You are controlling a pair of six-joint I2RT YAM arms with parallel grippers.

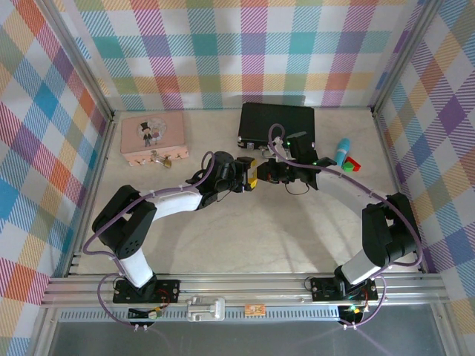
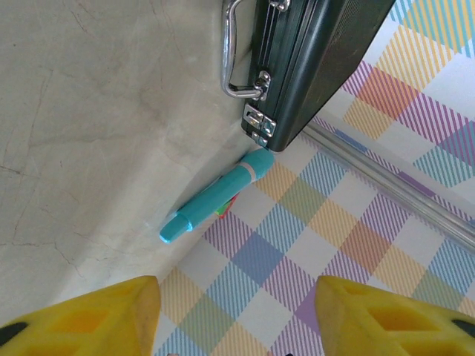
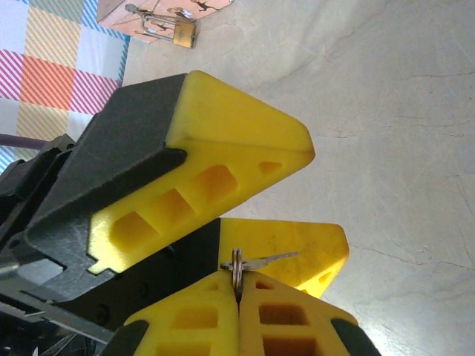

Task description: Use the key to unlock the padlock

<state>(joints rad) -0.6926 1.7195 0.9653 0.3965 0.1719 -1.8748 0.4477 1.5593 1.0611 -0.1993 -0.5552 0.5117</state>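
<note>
At table (image 1: 245, 230) centre: one key (image 3: 261, 259) pinched in right claw (image 3: 238, 282) | left claw (image 2: 237, 308) parted | at pink tin, back left: one padlock (image 3: 183, 35)

No legible txt, labels, nos. on anything.

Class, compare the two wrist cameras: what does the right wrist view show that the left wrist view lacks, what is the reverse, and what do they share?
Right wrist: the right gripper shut on the key, and the padlock at the pink tin. Left wrist: a black case and a teal pen. Both: the left gripper, open, the pale table and the checked wall.
</note>
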